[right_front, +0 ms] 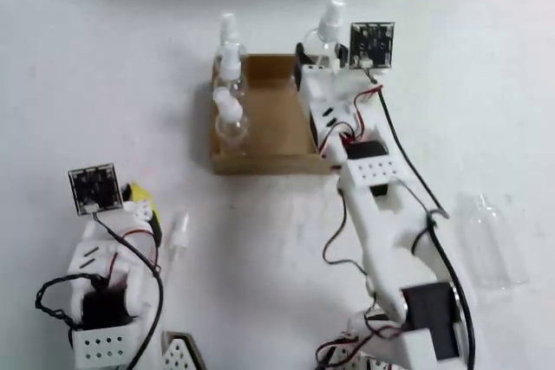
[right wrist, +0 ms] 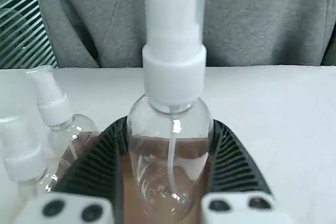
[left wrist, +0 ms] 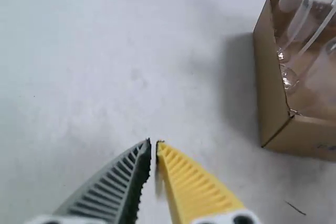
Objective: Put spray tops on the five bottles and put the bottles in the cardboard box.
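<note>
White bench (right_front: 104, 67) is seen under both arms. At its near left, the left end effector (left wrist: 154, 148) is closed on nothing, its grey and yellow fingers brought together tip to tip. Just to the right of it, a loose spray top (right_front: 179, 233) is laid flat on the bench. Toward the middle, the cardboard box (right_front: 277, 140) is set with its open side up, and bottles fitted with spray tops are stood in a row along its left wall: a far bottle (right_front: 228, 34), a middle bottle (right_front: 230, 68) and a near bottle (right_front: 231, 117). At the box's far right corner, a fourth bottle (right wrist: 170, 103) with its spray top fitted is held upright, clamped around its body by the right end effector (right wrist: 169, 129), one black finger pressed on each side. Whether its base is over the box or just outside cannot be told. Well apart at the right, a clear bottle (right_front: 490, 240) is laid on its side on the bench.
</note>
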Motion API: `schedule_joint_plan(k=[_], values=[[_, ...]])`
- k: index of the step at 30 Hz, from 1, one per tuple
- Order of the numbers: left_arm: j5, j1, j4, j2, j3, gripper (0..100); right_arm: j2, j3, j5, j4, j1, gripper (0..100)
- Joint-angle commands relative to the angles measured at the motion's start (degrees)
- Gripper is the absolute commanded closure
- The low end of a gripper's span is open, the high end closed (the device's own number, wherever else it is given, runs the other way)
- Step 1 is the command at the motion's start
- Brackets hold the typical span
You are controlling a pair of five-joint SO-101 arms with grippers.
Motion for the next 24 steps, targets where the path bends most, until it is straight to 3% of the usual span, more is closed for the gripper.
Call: schedule_joint_plan(k=[1,6,12,16,24], values=[[-0.53,0.57,0.0,-0.57,-0.09,98,2.51,-4.57,-0.35,-2.51,0.57,98.4],[-0.79,0.57,0.0,-0.57,-0.09,98,9.01,-7.65,-0.35,-5.67,0.66,98.4],[-8.18,0.48,0.0,-0.57,-0.09,98,14.37,-10.81,0.88,-6.29,0.84,98.4],[-8.26,0.48,0.09,-0.57,-0.09,98,15.43,-10.99,8.44,-6.29,-0.04,98.4],[-8.35,0.48,0.09,-0.57,-0.09,98,15.69,-10.64,8.79,-6.29,0.04,98.4]])
